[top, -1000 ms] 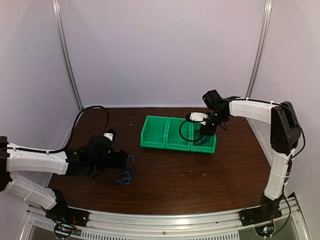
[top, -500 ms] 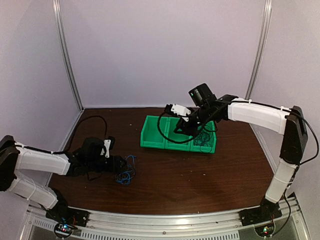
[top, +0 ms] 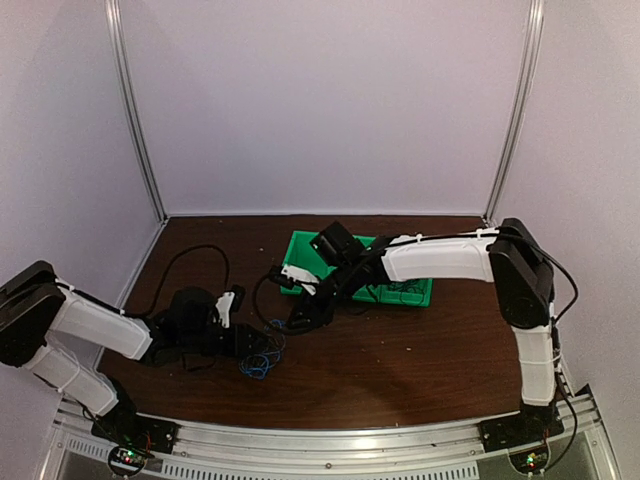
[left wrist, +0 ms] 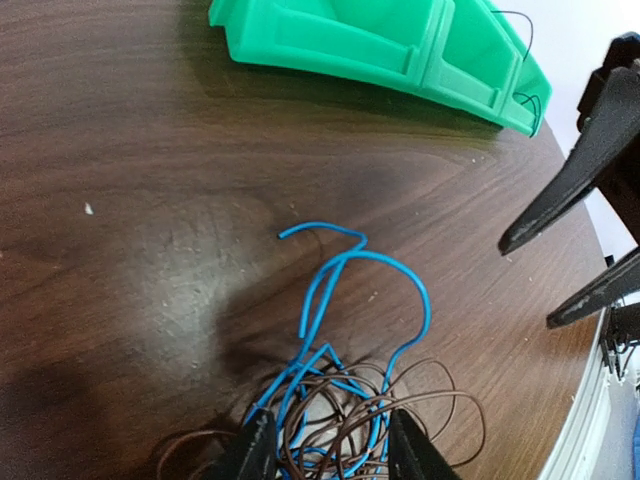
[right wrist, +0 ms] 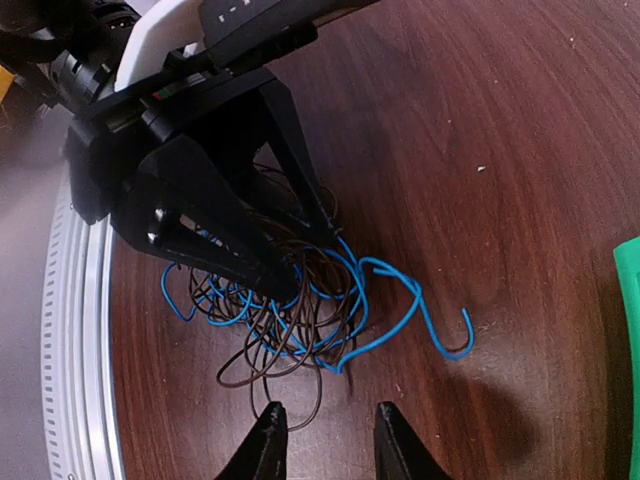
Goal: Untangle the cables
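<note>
No text, label, brand or number can be read in any view. Faint pale marks on the dark casing (right wrist: 250, 15) above the right gripper (right wrist: 325, 440) are too blurred to decipher.

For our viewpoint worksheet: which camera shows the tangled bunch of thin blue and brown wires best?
Right wrist view: the wire bunch sits inside the frame, strands distinct. Left wrist view cuts off its lower part; top external shows only a small clump.
</note>
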Tool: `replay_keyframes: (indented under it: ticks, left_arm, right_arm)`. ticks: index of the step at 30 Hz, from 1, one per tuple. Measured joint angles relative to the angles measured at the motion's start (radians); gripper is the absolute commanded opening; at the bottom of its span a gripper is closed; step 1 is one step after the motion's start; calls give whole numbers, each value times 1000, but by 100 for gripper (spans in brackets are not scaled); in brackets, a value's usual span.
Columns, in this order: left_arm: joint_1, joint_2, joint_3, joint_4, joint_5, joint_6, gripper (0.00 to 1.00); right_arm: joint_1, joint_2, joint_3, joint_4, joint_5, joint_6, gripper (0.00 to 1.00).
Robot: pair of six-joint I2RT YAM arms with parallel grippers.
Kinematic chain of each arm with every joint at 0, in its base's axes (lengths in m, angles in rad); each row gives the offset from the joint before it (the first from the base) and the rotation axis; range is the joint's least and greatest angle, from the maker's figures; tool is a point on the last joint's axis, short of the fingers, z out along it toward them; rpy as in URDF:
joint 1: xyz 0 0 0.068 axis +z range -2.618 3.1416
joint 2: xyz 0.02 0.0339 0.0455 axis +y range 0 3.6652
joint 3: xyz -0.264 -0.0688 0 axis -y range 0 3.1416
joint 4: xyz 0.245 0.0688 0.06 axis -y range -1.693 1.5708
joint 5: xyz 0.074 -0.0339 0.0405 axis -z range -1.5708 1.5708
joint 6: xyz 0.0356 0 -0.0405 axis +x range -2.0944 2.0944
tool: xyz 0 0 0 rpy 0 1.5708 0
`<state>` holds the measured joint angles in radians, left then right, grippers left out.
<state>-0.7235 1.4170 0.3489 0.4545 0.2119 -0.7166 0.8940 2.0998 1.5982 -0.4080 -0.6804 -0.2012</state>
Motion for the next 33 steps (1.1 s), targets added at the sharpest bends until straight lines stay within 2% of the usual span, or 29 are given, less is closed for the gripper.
replay_keyframes:
  ticks: [10,16,24,29,31,33]
  left_arm:
    - [-27,37,-5,83,13,-39,38]
    - [-30,37,-16,98,13,-51,38]
    - [-30,37,-17,99,13,-56,38]
    - [-30,37,-18,99,13,-57,38]
    - [-30,37,-18,100,13,-57,38]
    - [-30,38,-19,102,13,-57,38]
  right_arm:
    - [1,48,53,6,-48,69,29]
    - [4,99,78,1,-69,85,33]
    - [5,118,84,-10,-58,100,28]
    - [5,118,84,-10,-29,108,29]
    - [6,118,84,-10,-5,117,27]
    - [6,118,84,-10,12,124,19]
